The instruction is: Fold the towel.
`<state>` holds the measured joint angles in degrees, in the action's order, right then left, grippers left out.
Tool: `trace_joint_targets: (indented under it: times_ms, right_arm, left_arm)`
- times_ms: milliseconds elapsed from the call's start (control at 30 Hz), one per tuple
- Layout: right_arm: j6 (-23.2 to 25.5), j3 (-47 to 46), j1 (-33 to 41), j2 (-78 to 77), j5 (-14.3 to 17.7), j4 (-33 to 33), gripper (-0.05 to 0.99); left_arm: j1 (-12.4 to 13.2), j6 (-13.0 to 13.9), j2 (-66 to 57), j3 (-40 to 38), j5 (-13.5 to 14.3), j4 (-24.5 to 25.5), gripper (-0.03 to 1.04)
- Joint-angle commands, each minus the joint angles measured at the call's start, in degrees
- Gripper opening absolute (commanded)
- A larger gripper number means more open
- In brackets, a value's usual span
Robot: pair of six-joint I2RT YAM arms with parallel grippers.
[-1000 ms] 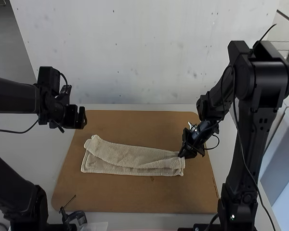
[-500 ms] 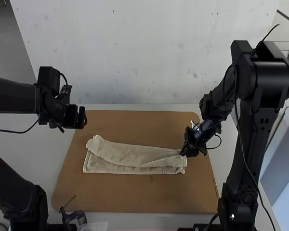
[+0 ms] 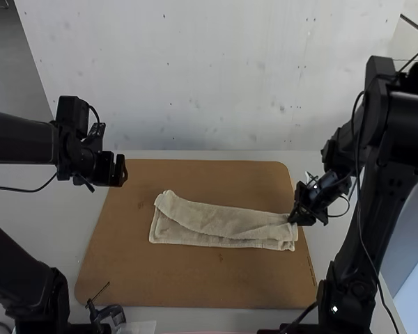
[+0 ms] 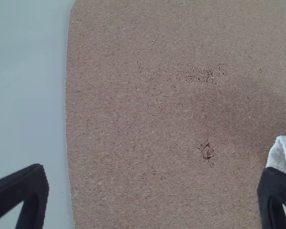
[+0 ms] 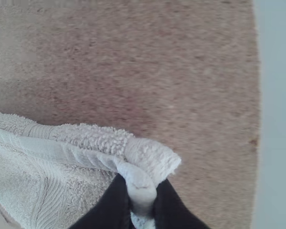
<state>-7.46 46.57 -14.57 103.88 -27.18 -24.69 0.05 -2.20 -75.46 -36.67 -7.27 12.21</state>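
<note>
High view: a tan towel (image 3: 216, 221) lies on a brown board (image 3: 195, 285) on a pale counter (image 3: 56, 226). It is folded over into a long strip, with an under layer showing along its near side. The strip runs from the middle of the board to its right edge. My right gripper (image 3: 293, 218) has the towel's far right corner in its jaws. My left gripper (image 3: 120, 170) hangs near the board's far left corner, apart from the towel.

Left wrist view: my jaws stand wide, with nothing between them. Past one of them lies the towel's left end, on the board.

Right wrist view: my jaws are closed on the towel's corner, pinching the cloth into a bunch close to the board's right edge.
</note>
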Motion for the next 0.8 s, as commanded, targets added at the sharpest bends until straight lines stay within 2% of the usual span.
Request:
trace_joint_targets:
  times_ms: [0,500,633,767]
  right_arm:
    - [-5.81,-1.30,-5.03,-1.83,1.43,-0.63,0.02]
    - [-19.43,3.18,-25.16,-0.16,2.31,-6.16,0.02]
    - [-20.84,5.29,-27.53,0.01,2.39,-8.54,0.02]
    - [-20.92,7.05,-26.92,-2.54,2.22,-11.88,0.02]
  left_arm:
    - [-0.85,-0.44,0.14,-1.13,0.06,-0.43,0.98]
    - [-1.81,-1.23,-0.04,-0.95,0.06,-0.52,0.98]
    - [-1.81,-1.23,-0.04,-0.86,0.06,-0.69,0.98]
    - [-1.90,-1.32,-0.04,-0.78,-0.03,-0.69,0.98]
